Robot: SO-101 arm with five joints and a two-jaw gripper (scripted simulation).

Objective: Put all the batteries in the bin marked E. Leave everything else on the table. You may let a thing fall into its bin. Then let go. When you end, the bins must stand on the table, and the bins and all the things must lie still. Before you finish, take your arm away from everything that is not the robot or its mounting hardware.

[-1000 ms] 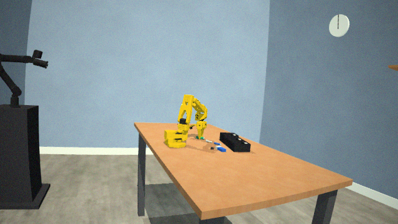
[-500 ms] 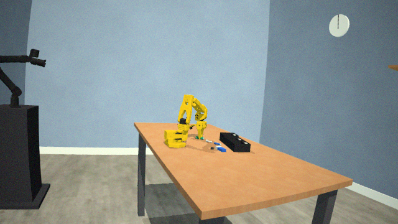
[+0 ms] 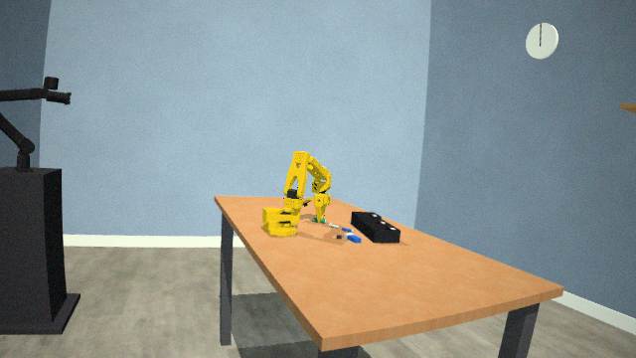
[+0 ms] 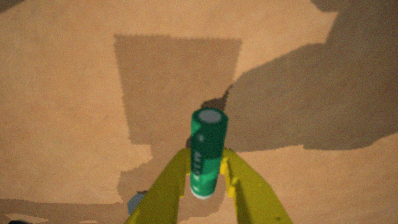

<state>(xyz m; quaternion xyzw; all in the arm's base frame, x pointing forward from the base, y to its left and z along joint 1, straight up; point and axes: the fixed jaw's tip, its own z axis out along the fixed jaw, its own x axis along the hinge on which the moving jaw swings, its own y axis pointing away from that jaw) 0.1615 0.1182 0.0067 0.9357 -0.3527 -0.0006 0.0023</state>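
Observation:
A green battery [image 4: 207, 151] with a grey end cap lies on the wooden table, and my yellow gripper [image 4: 206, 186] is shut on its near end, one finger on each side. In the exterior view the gripper [image 3: 320, 218] is down at the table top just right of the arm's yellow base [image 3: 279, 222], with the green battery [image 3: 322, 220] at its tips. The black row of bins [image 3: 375, 226] stands to the right on the table; its letters are too small to read. Small things lie between the gripper and the bins: a pale cylinder [image 3: 334, 225], a blue piece [image 3: 347, 230], a blue and white block [image 3: 354, 239] and a small dark piece [image 3: 339, 238].
A grey-blue thing [image 4: 135, 202] shows at the lower left of the wrist view beside the left finger. A black stand with a camera arm [image 3: 30, 249] is on the floor far left. The table's left edge runs just left of the arm's base.

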